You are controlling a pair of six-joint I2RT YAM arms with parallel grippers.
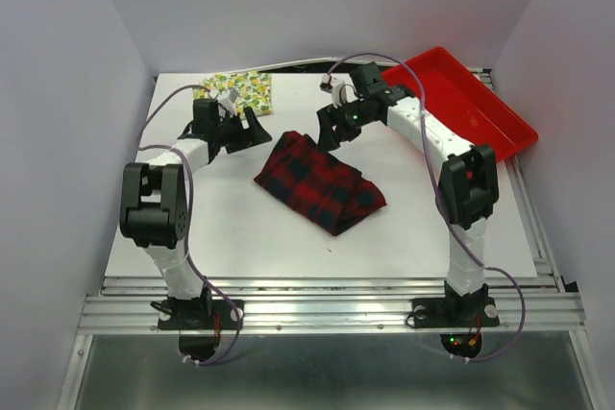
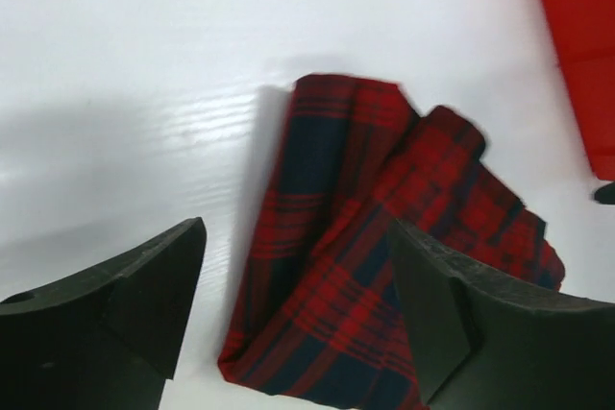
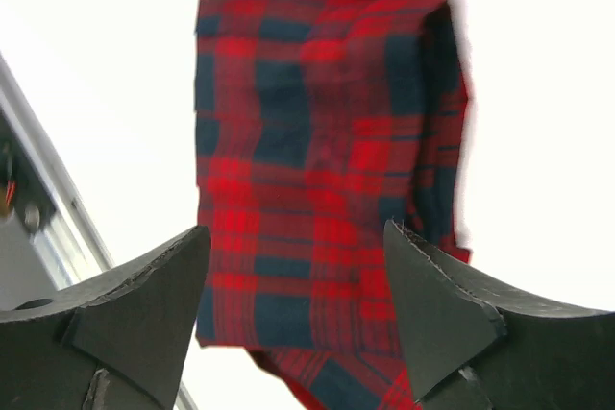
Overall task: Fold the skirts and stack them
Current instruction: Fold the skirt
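Now, from the top camera: the red-and-black plaid skirt [image 1: 320, 182] lies mid-surface [image 1: 240, 237] as a loosely folded wedge. The lemon-print skirt [image 1: 240, 89] sits well apart at the far left corner, apparently a small folded rectangle, though partly hidden by the left arm. The left end effector [image 1: 248, 130] and right end effector [image 1: 332, 132] hover just beyond the plaid's far edge, and the red tray [image 1: 471, 103] sits off to the right.

Over to the left wrist: jaws spread wide and gripping nothing, with the plaid skirt [image 2: 365, 256] below them, layers doubled over.

Right wrist: same story, with wide jaws, nothing held and the plaid skirt [image 3: 317, 160] flat beneath.

My read is that the folding is not done yet. Nor is the stacking, since the two skirts lie apart and one has yet to go on top of the other.
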